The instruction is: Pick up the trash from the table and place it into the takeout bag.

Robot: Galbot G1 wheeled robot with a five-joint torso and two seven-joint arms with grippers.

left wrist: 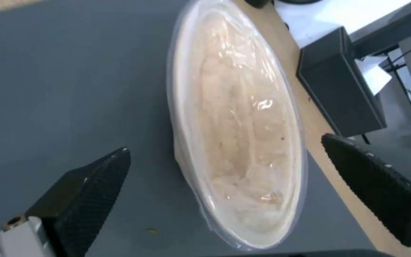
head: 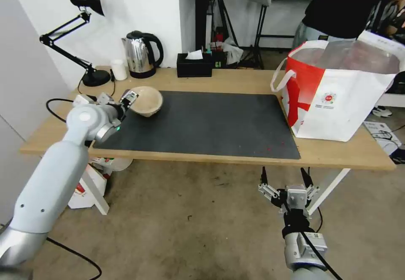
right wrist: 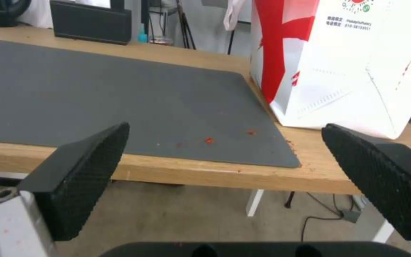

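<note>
1. Nearest you, the right gripper [head: 286,178] is held in front of the table's [head: 211,158] front edge, a little above the height of the tabletop and well short of anything on it. In the right wrist view its two black ribbed fingers [right wrist: 79,171] stand wide apart with nothing between them, so it is released and idle.

2. A little farther in, on your left, the left gripper [head: 128,101] reaches over the left end of the dark-grey mat [head: 202,123]. It sits just beside the beige pulp bowl [head: 146,101]. In the left wrist view the fingers [left wrist: 84,192] are spread with the bowl's rim [left wrist: 236,125], covered in clear film, lying between them. You cannot tell whether they touch it; the bowl looks tilted on the mat, not lifted. This hand is released, not yet grasping.

3. Across the mat on your right, well apart from the bowl, the takeout bag [head: 337,102] stands upright on the table's right end with its mouth open. Its contents are too hazy to make out.

4. At the back edge stand a steel kettle [head: 141,54], a small white cup [head: 119,69], a black tissue box [head: 194,64] and a desk lamp [head: 84,35]. None of these is trash.

5. Judgement: the beige bowl is the only trash on the table, so the job seems near its end. Left for you: close on the bowl, carry it across, and drop it in the bag.
</note>
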